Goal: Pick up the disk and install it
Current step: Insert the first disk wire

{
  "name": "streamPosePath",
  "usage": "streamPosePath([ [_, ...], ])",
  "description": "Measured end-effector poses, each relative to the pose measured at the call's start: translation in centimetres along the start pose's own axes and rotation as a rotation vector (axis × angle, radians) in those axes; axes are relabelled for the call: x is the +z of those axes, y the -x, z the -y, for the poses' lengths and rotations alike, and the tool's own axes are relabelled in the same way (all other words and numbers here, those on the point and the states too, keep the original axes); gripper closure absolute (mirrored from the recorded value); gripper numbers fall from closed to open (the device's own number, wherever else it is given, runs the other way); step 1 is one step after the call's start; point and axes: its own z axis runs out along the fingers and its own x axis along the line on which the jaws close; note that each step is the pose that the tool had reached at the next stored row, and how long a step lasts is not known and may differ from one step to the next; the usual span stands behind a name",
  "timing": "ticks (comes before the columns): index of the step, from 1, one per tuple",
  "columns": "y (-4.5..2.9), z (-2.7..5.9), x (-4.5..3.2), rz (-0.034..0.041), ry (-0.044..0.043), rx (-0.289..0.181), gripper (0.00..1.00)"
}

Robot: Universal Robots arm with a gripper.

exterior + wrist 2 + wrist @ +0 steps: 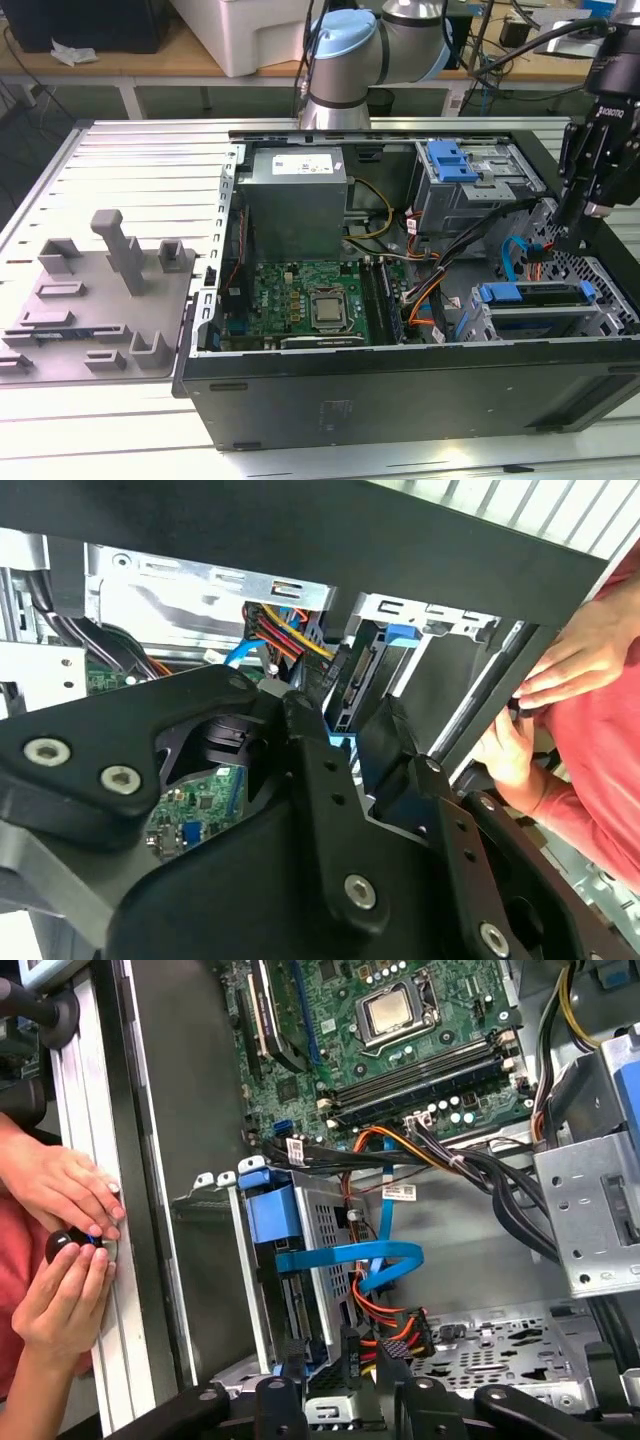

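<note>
Disk [530,296] sits edge-up in the grey cage [600,318] at the corner of the open computer case [400,390], on the exterior view's right, its blue carrier bracket [268,1212] level with the cage's top. Judging by that, the pick-up is done and the work is at the close of the installing step.

The tool [568,215] hangs over that same corner of the case, apart from the disk. In the first wrist view the tool [350,1400] has its fingers [280,1397] partly shut, so it may be gripping something. Any further move in that corner of the case calls for a straight, careful path, I think: a blue ribbon cable [350,1258] and a bundle of orange and red wires [385,1315] lie just beside the cage inside the case.

A person's hands [60,1190] rest on the slatted surface [130,160] just outside the case wall, holding a small dark object I cannot identify.

The disk's label face is hidden by the cage. Whether the carrier has latched, or any cable is plugged into the drive, cannot be told. The tool's fingertips are cut off in the first wrist view, and its own body blocks much of the second wrist view.
</note>
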Motion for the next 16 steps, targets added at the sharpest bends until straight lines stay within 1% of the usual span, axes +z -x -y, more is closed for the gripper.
streamPosePath([
  [4, 0.48, -0.06, 0.26, -0.0082, 0.0020, 0.005, 0.59],
  [6, 0.67, -0.09, 0.35, -0.0108, 0.0033, 0.008, 0.59],
  [9, 0.71, -0.07, 0.42, -0.0171, 0.0044, 0.009, 0.59],
  [12, 0.72, -0.06, 0.44, -0.0222, 0.0074, 0.007, 0.59],
  [16, 0.77, 0.19, 0.43, -0.0260, 0.0130, 0.005, 0.59],
])
